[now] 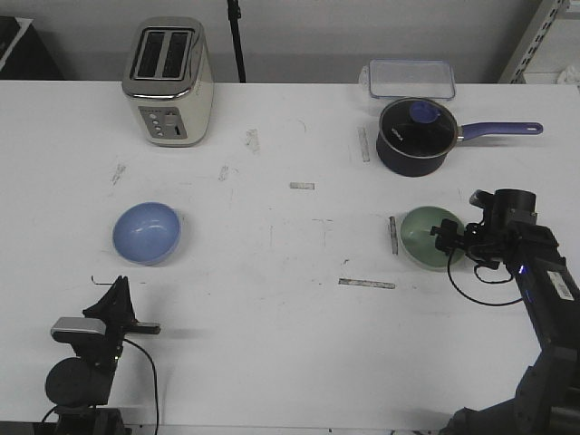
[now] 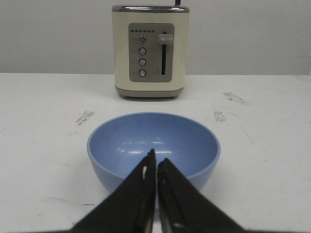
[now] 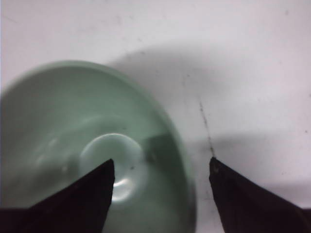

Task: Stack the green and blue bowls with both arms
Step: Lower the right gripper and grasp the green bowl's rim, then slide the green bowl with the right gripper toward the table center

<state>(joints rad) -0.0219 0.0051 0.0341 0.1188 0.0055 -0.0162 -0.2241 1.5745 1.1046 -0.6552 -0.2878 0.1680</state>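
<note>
The blue bowl (image 1: pixel 146 232) sits upright on the left half of the white table; in the left wrist view this blue bowl (image 2: pixel 153 138) lies just beyond the fingers. My left gripper (image 1: pixel 120 283) (image 2: pixel 156 158) is shut and empty, a short way nearer the table's front edge than the bowl. On the right stands the green bowl (image 1: pixel 424 237) (image 3: pixel 68 141). Open, my right gripper (image 1: pixel 451 243) (image 3: pixel 162 162) straddles the green bowl's right rim, one finger over the inside and the other outside above the table. Whether it touches the rim does not show.
A cream toaster (image 1: pixel 169 82) (image 2: pixel 149 51) stands at the back left, behind the blue bowl. A navy saucepan with a purple handle (image 1: pixel 415 134) sits behind the green bowl, and a clear lidded container (image 1: pixel 410 78) lies at the back edge. Tape strips (image 1: pixel 366 284) mark the tabletop.
</note>
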